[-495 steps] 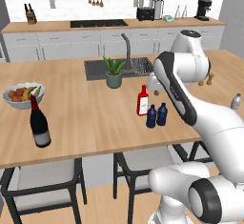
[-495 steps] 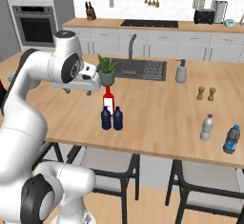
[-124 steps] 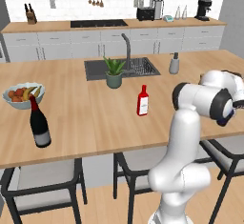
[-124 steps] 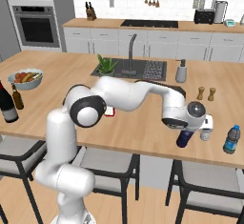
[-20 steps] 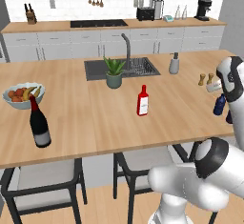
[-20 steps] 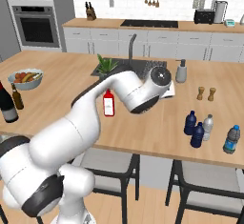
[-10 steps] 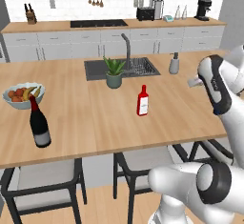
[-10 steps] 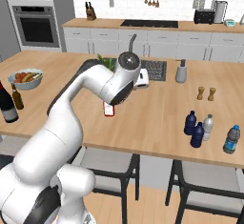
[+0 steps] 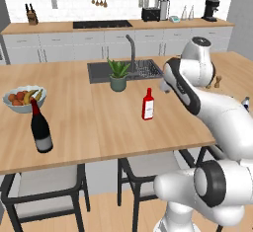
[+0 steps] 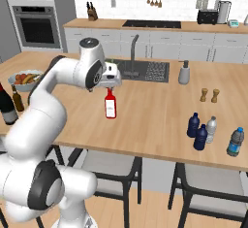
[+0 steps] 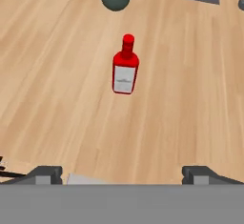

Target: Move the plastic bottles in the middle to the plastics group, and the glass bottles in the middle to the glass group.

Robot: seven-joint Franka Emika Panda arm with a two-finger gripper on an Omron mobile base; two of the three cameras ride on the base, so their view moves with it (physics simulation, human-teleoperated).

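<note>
The claw (image 11: 122, 173) hangs wide open above the slim, narrow-necked red bottle (image 11: 125, 67) on smooth wood.

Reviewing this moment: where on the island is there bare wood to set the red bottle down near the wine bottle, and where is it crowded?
Bare wood lies between the wine bottle and the red bottle, and along the island's front edge. Behind the wine bottle, the fruit bowl crowds it. The right end is tight: two blue bottles stand against the pale grey bottle.
</note>
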